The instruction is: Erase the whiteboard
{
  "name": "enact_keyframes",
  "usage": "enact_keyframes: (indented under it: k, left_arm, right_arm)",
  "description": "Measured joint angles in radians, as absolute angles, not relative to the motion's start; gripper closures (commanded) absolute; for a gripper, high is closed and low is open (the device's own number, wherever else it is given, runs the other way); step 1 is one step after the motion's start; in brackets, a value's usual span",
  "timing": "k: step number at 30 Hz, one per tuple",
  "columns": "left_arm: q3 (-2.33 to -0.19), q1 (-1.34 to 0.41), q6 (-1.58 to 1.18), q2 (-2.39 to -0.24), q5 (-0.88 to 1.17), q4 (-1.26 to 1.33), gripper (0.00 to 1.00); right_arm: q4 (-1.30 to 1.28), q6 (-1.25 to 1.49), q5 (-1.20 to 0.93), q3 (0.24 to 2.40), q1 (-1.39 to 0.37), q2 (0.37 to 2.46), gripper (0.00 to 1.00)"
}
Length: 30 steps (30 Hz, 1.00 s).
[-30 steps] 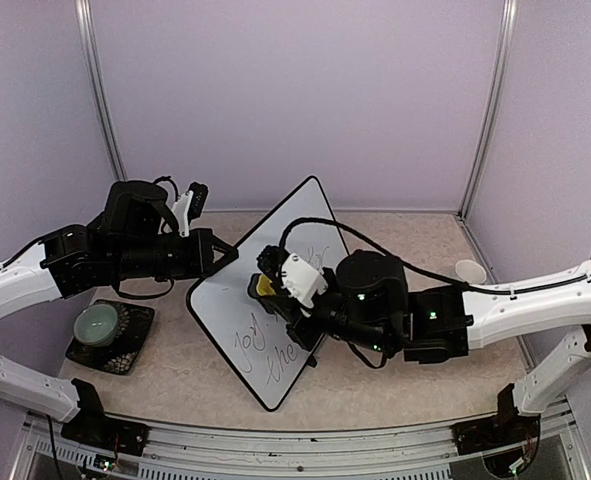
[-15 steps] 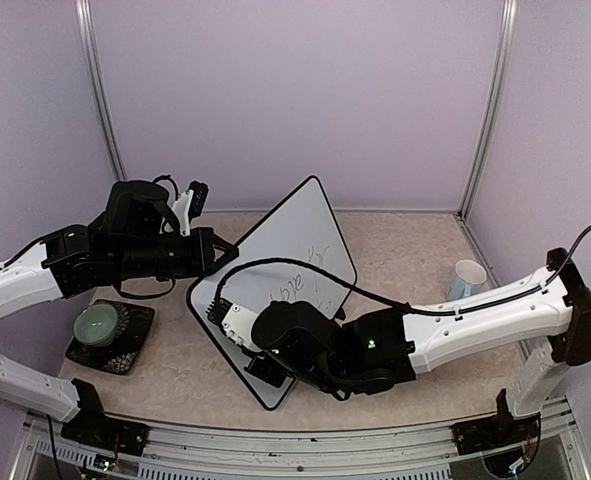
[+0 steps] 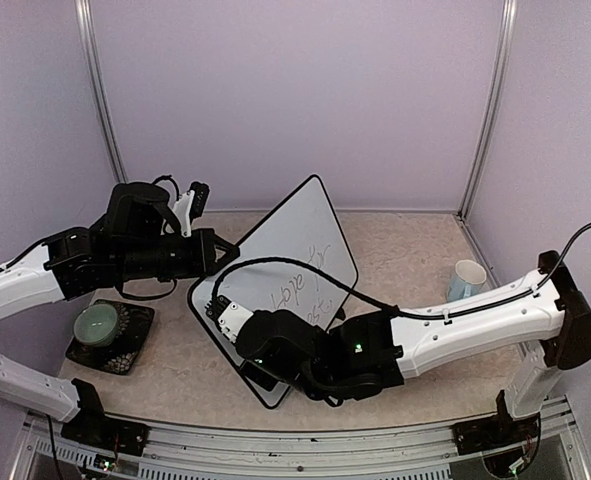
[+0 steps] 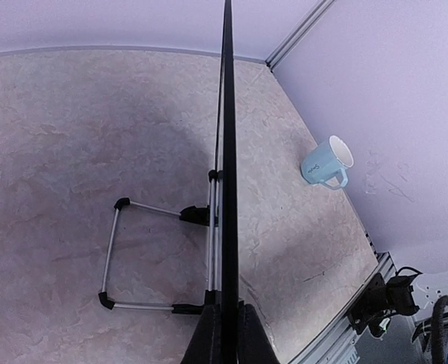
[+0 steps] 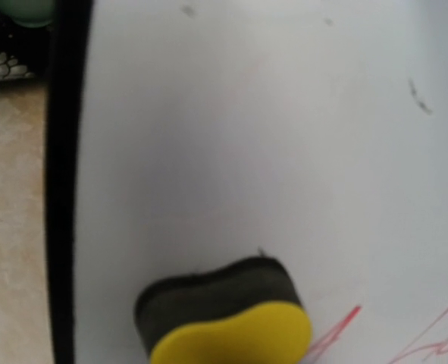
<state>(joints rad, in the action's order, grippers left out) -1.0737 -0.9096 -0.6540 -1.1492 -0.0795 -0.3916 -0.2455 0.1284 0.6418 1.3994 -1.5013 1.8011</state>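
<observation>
The whiteboard (image 3: 295,235) stands tilted on edge in the middle of the table, with dark handwriting (image 3: 293,287) across its middle. My left gripper (image 3: 223,256) is shut on its upper left edge. In the left wrist view the board's black frame (image 4: 227,152) runs straight up from between my fingers (image 4: 207,343). My right gripper (image 3: 225,322) is low over the board's lower left part. It presses a yellow eraser with a black pad (image 5: 224,318) onto the white surface beside the frame (image 5: 61,189). Red strokes (image 5: 337,334) lie just right of the eraser. The right fingers are hidden.
A light blue mug (image 3: 467,277) lies at the right, also in the left wrist view (image 4: 326,163). A green bowl on a black mesh coaster (image 3: 100,322) sits left of the board. The board's wire stand (image 4: 110,258) rests behind it. Enclosure walls surround the table.
My right arm has swung from the board's middle down to its lower left with the eraser. The writing in the lower part no longer shows. The left arm has not moved.
</observation>
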Motion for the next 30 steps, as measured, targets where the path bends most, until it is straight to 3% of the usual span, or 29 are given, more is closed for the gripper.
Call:
enact_keyframes:
  k: [22, 30]
  left_arm:
    - [-1.052, -0.910, -0.656, -1.139, -0.081, -0.363, 1.00]
    - [-1.048, -0.910, -0.669, -1.151, -0.083, -0.331, 1.00]
  right_arm:
    - [-0.297, 0.321, 0.600, 1.340, -1.523, 1.807, 1.00]
    - [-0.460, 0.451, 0.717, 1.351, -1.539, 1.856, 1.00]
